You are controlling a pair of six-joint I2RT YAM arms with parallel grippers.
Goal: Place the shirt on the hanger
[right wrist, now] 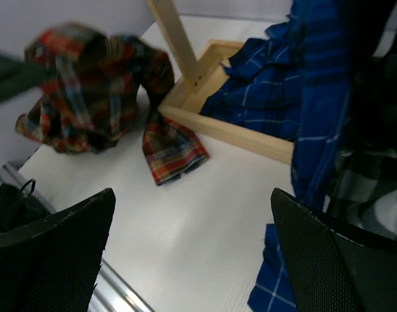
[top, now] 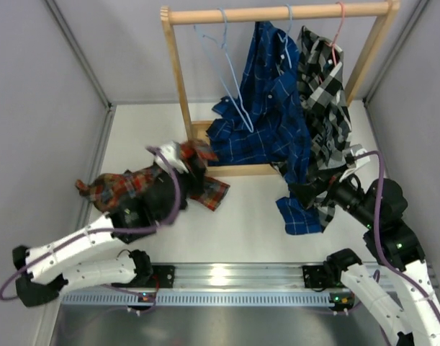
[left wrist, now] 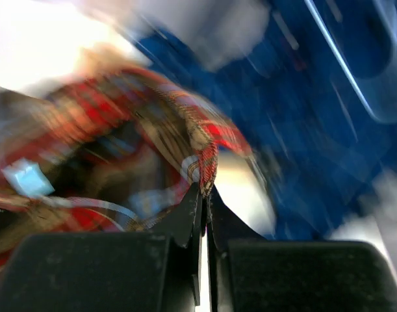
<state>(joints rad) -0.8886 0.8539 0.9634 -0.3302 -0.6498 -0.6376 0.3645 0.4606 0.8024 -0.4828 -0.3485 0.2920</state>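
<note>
Two arms stretched forward, left hand [left wrist: 204,195] tight on the shirt [top: 126,186], right hand [right wrist: 192,198] spread wide

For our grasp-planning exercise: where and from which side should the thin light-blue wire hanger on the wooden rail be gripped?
Probably the bare upper arm of the light-blue wire hanger, from its left: the lower corner overlaps the navy plaid shirt; the left hangs clear.

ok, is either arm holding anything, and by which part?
The left gripper is shut on the shirt, jaws pinching a seamed fabric edge at their tips; which edge is unclear. The right gripper is open, holding nothing.
</note>
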